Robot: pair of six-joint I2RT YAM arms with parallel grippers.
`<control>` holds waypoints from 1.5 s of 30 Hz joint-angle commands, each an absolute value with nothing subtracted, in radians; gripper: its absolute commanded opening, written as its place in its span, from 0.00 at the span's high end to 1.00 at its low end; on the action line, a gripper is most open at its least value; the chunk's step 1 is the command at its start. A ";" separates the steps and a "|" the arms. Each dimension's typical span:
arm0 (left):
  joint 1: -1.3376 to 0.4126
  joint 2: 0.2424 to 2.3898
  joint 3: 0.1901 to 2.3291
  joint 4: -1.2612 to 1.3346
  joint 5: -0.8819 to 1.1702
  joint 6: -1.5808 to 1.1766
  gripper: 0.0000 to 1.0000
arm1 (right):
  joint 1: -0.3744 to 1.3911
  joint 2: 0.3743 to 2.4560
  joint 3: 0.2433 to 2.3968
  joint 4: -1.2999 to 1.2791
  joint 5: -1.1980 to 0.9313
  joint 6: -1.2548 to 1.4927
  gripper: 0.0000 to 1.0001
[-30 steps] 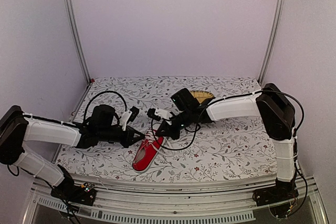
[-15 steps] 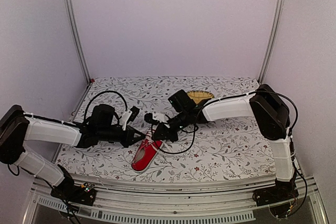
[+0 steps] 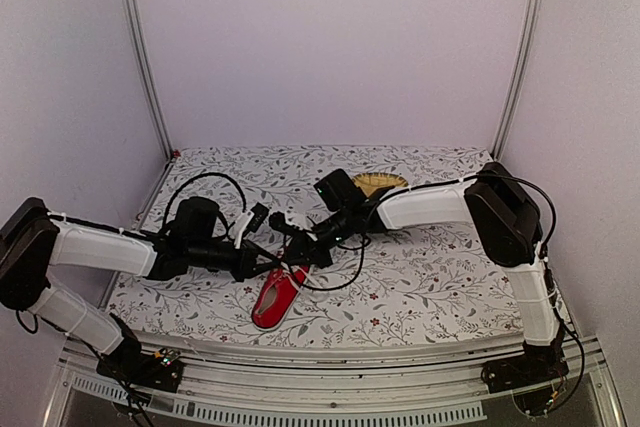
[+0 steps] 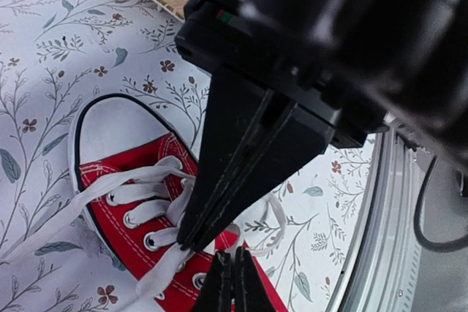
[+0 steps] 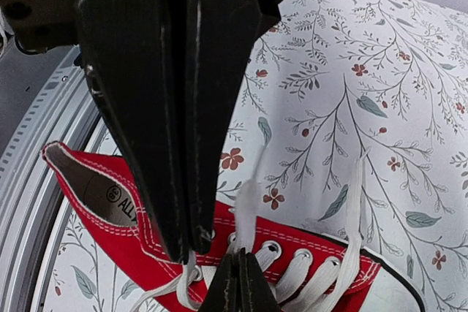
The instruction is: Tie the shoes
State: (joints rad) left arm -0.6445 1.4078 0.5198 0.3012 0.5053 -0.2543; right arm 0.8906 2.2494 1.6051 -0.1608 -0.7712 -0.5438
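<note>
The red sneaker [image 3: 277, 296] lies on the floral tabletop [image 3: 430, 277] near its front edge. The left gripper [image 4: 231, 274] and right gripper [image 5: 238, 277] meet above it, each clamped on its white laces [image 4: 139, 193]

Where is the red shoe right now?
In the top view, the red shoe lies near the front edge of the table, left of middle, just below where the left gripper and right gripper meet; the yellow basket sits farther back.

Sneaker [image 4: 146, 213] — matt red canvas, rubber toe
</note>
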 commanded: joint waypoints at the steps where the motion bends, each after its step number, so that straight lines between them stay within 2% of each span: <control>1: -0.629 1.399 0.541 0.357 0.569 -0.234 1.00 | 0.878 2.283 1.652 -0.136 -0.818 -0.548 0.98; 15: -0.594 1.361 0.498 0.396 0.494 -0.267 1.00 | 0.867 2.278 1.642 -0.367 -1.022 -0.614 0.98; 22: -0.591 1.383 0.494 0.409 0.569 -0.279 1.00 | 0.867 2.286 1.632 -0.282 -1.042 -0.576 0.98; 27: -0.587 1.390 0.485 0.389 0.542 -0.274 1.00 | 0.867 2.296 1.626 -0.189 -1.046 -0.523 0.98; 45: -0.502 1.361 0.463 0.367 0.576 -0.235 0.97 | 0.854 2.307 1.625 -0.238 -1.071 -0.563 0.98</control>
